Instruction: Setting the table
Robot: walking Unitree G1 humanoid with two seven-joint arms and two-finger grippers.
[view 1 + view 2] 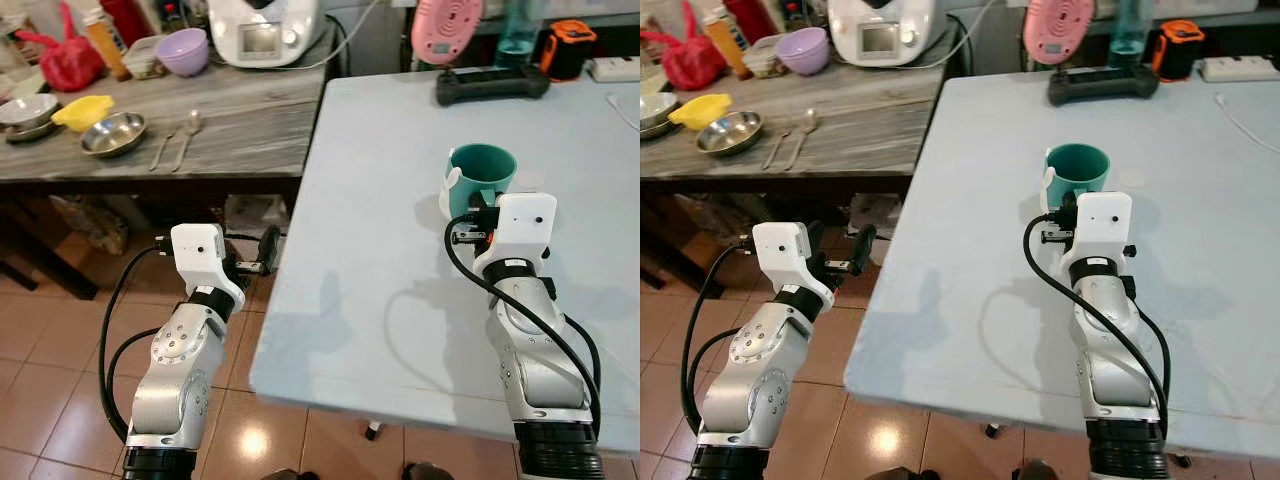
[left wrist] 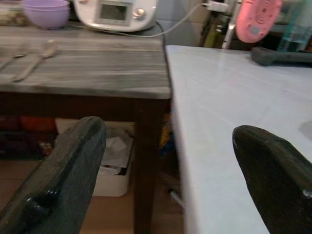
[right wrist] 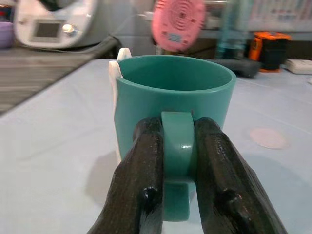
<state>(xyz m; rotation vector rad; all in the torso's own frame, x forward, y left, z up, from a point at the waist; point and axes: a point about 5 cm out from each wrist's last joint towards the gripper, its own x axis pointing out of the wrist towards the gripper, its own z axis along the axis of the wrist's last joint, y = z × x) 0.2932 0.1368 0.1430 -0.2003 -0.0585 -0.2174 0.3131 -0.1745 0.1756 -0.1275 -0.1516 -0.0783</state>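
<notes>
Teal mug handle pinched by right end effector | left end effector spread wide, empty

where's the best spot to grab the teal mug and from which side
By its handle, from the robot's side: the teal mug is held upright just above the pale table with the handle facing the robot, a flat loop two fingers can pinch. The right gripper is already shut on it; the left gripper hangs open off the table's edge.
</notes>
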